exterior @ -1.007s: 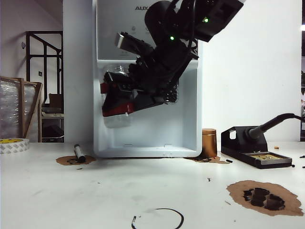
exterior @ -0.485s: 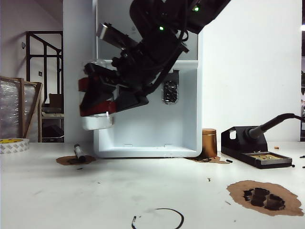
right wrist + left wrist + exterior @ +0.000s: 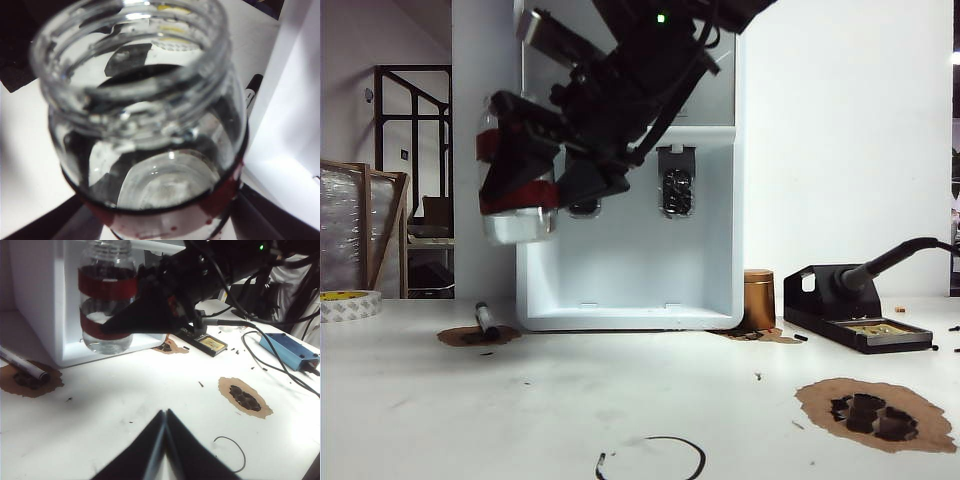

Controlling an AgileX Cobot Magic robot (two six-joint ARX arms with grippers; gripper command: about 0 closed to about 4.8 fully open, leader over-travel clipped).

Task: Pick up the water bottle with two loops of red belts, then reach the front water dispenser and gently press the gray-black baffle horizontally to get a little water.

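Note:
The water bottle point(image 3: 520, 226) is a clear jar with two red bands, hanging tilted in front of the left edge of the white water dispenser point(image 3: 630, 270). My right gripper point(image 3: 525, 160) is shut on its body, well above the table. The right wrist view looks down into the bottle's open mouth point(image 3: 135, 55), with dark fingers point(image 3: 55, 220) on both sides. Only the low end of the gray-black baffle point(image 3: 583, 208) shows under the arm. In the left wrist view the bottle point(image 3: 105, 295) and the right gripper point(image 3: 142, 315) are ahead. My left gripper point(image 3: 164, 414) is shut and empty, well above the table.
A black marker point(image 3: 486, 322) lies on a brown patch by the dispenser's left foot. A copper cylinder point(image 3: 758, 298) and a soldering station point(image 3: 855, 320) stand to its right. A charred patch point(image 3: 875, 412) and a tape roll point(image 3: 345, 303) lie on the table.
My right gripper has carried the bottle left and up, out of the dispenser's bay to its left edge. The right-hand paddle has come into view. The left gripper has stayed still.

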